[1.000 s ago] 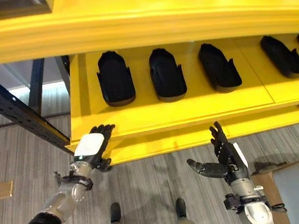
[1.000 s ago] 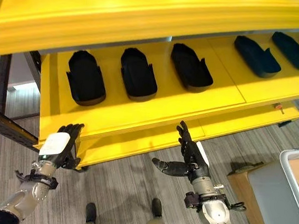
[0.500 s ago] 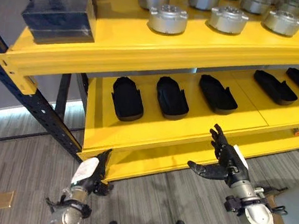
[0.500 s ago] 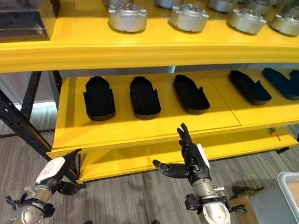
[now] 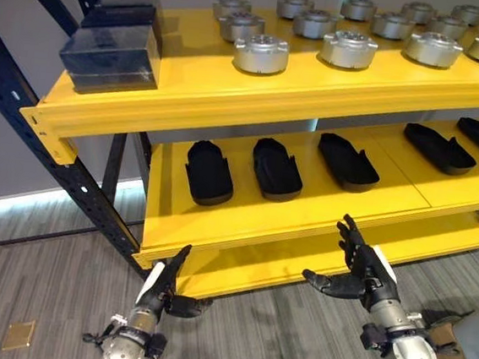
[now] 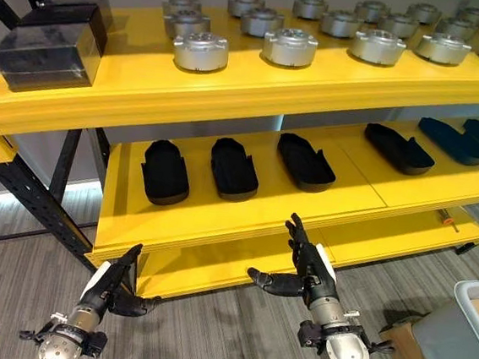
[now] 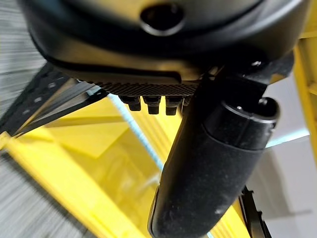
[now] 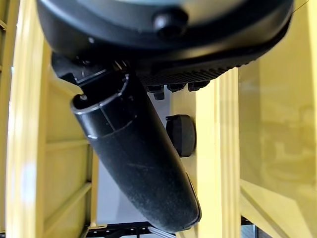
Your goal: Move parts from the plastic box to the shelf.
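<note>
Both hands hanging empty, fingers extended, before the yellow shelf.
The left hand (image 5: 154, 287) and right hand (image 6: 309, 269) are hovering in front of the middle shelf (image 6: 244, 216), which is bearing black moulded parts (image 6: 234, 168); silver round parts (image 5: 261, 53) are sitting on the upper level beside black boxes (image 5: 111, 49).

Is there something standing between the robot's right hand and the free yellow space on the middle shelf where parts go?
Nothing visible does. The right hand is open and empty, in front of the middle shelf edge. The black parts lie further back, with bare yellow space in front of them.
</note>
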